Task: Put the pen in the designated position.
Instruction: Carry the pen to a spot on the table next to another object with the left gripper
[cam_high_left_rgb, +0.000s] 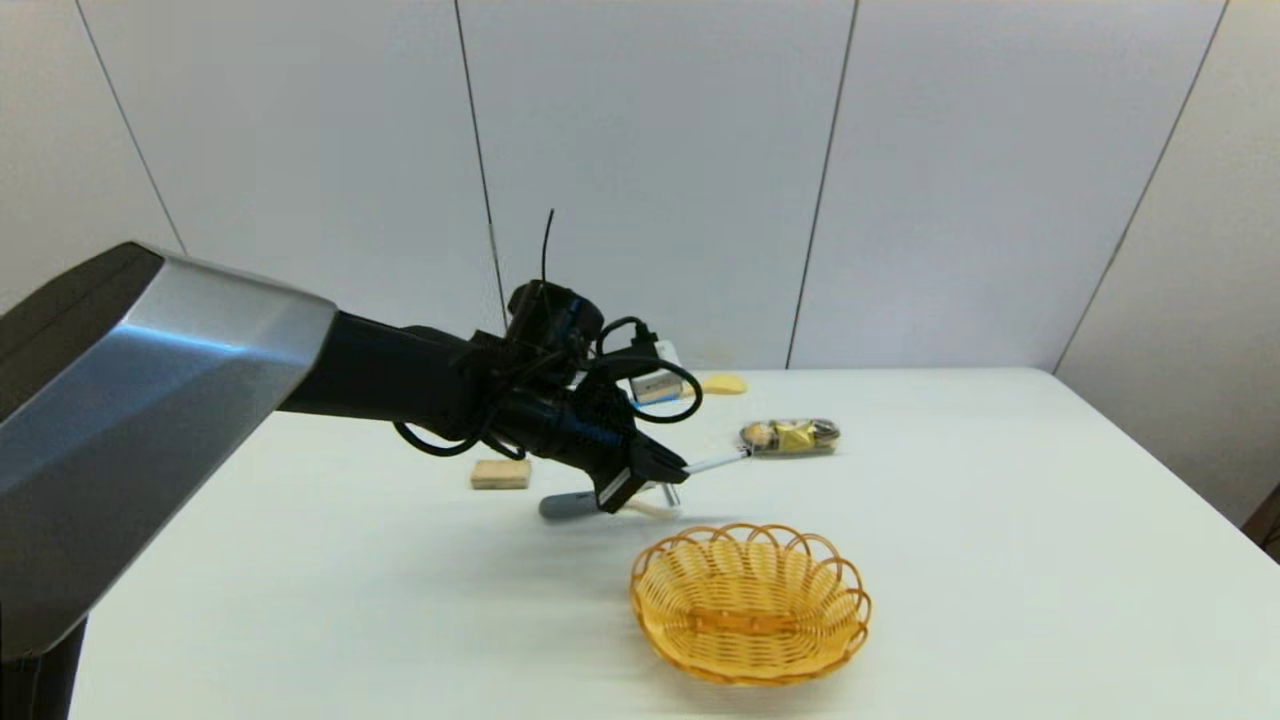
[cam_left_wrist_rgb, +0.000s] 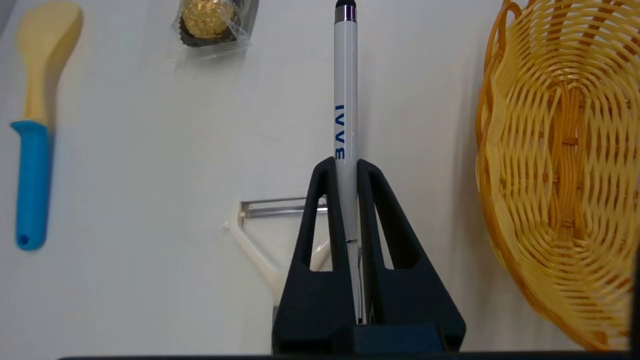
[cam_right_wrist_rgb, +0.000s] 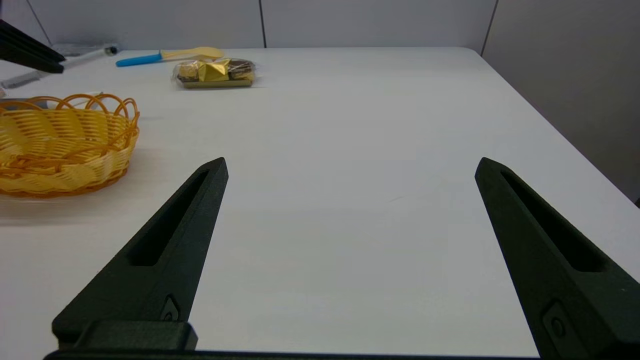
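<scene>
Far left on the table (cam_high_left_rgb: 1000, 520) lies the small tan block (cam_high_left_rgb: 500, 474), untouched. My left gripper (cam_left_wrist_rgb: 346, 165) hangs above the table, its fingers (cam_left_wrist_rgb: 325, 200) clamped on the pen (cam_left_wrist_rgb: 346, 75), which juts out white past my fingertips, lifted off the surface. Under it lies the peeler (cam_left_wrist_rgb: 260, 240), beyond it the blue-handled yellow spoon (cam_left_wrist_rgb: 35, 125) and the packet of chocolates (cam_high_left_rgb: 790, 437). The yellow wicker basket (cam_high_left_rgb: 750, 605) sits just beside the pen, nearer me. Over on the right, my right gripper (cam_right_wrist_rgb: 350, 170) hovers low, fingers spread wide on nothing.
</scene>
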